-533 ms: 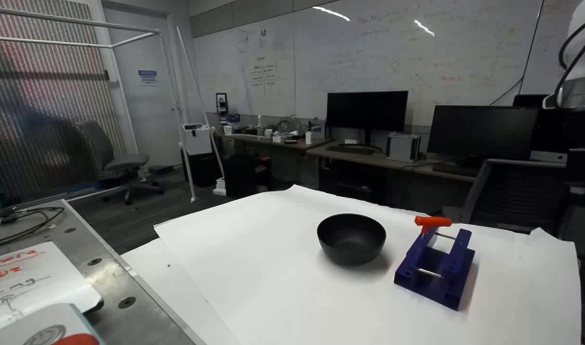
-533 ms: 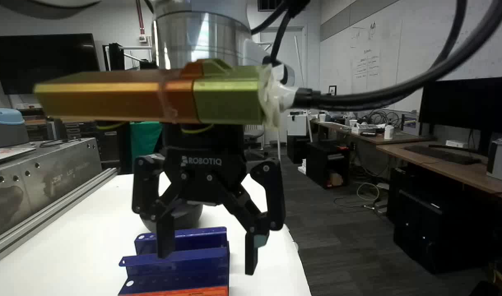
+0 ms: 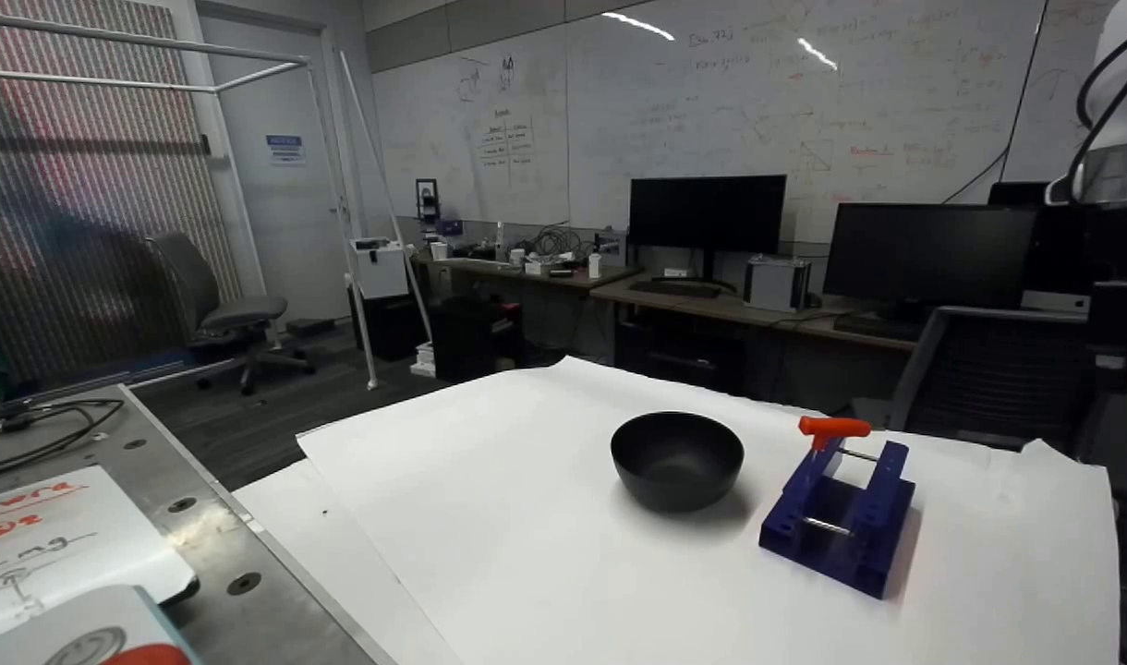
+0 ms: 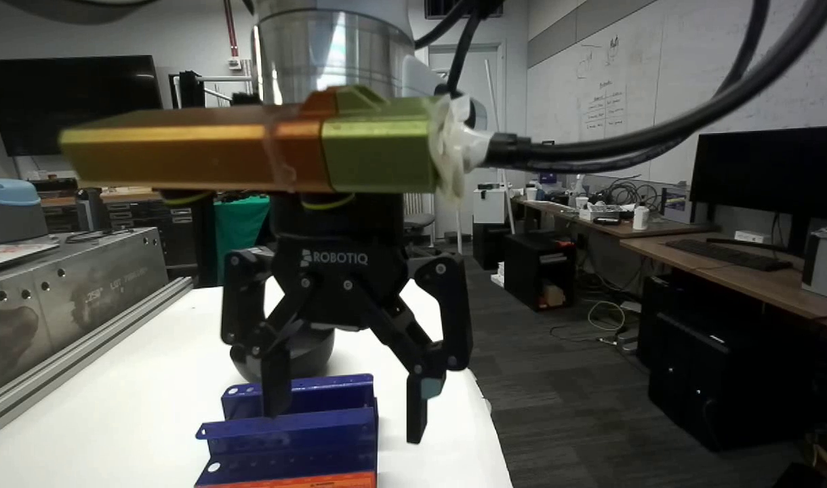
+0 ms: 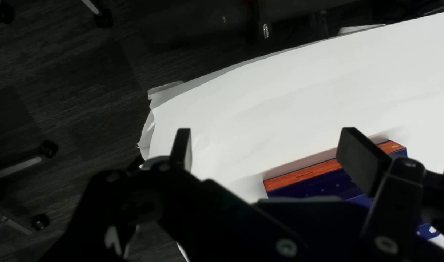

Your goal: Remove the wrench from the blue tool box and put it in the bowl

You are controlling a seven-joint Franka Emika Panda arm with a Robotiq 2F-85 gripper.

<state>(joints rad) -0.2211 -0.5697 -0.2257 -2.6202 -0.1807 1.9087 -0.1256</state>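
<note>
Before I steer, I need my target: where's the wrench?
In an exterior view, right of centre: the wrench stands at the left side of the blue box, right of the bowl.

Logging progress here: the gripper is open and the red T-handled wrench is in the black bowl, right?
Not quite: the red T-handled wrench is in the blue tool box, not the black bowl, an exterior view shows. The gripper is open.

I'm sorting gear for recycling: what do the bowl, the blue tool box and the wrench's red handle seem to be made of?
Bowl: probably matte plastic, perhaps ceramic; its smooth black wall barely shines.
Blue tool box: slightly glossy painted sheet metal or plastic, hard to tell; thin edges and round holes hint at metal.
Wrench's red handle: likely plastic, fairly dull; bright even color, no metallic glint.
</note>
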